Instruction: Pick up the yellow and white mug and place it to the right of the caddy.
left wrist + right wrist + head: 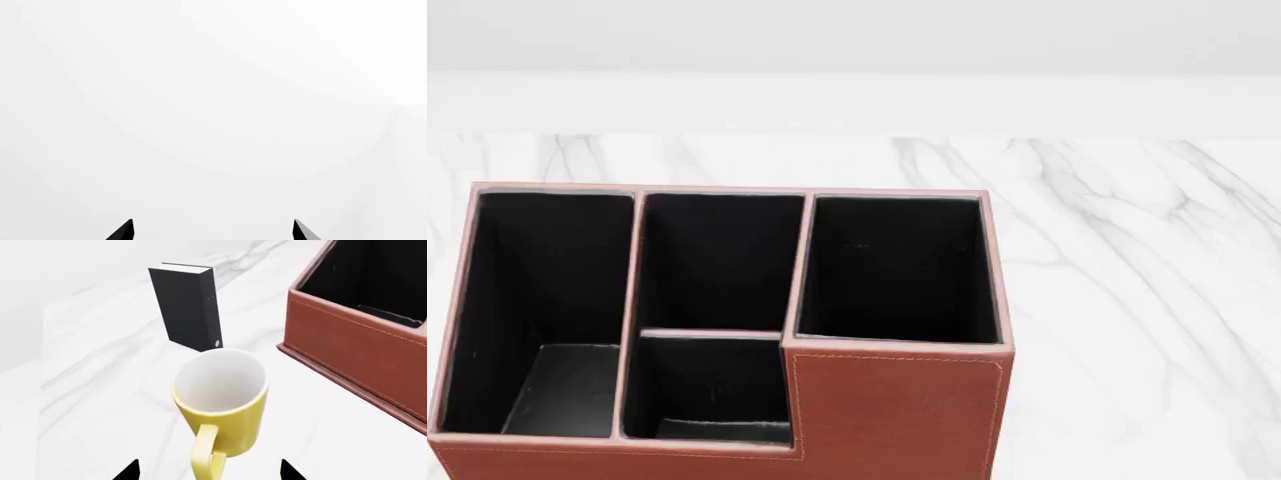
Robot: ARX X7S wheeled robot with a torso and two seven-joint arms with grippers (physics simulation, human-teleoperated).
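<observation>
In the right wrist view the yellow and white mug (223, 405) stands upright on the marble table (113, 385), its yellow loop handle turned toward the camera. My right gripper (208, 471) is open, its two black fingertips spread either side of the handle and not touching it. The reddish-brown caddy (360, 340) stands beside the mug. In the head view the caddy (894, 410) fills the lower left, with four black-lined compartments; the mug and both grippers are out of that view. My left gripper (213, 231) is open and empty, facing a blank white surface.
A black book (187, 307) with a white edge stands upright on the table beyond the mug. In the head view bare marble table (1134, 300) stretches to the right of the caddy, and a white wall (854, 60) runs behind it.
</observation>
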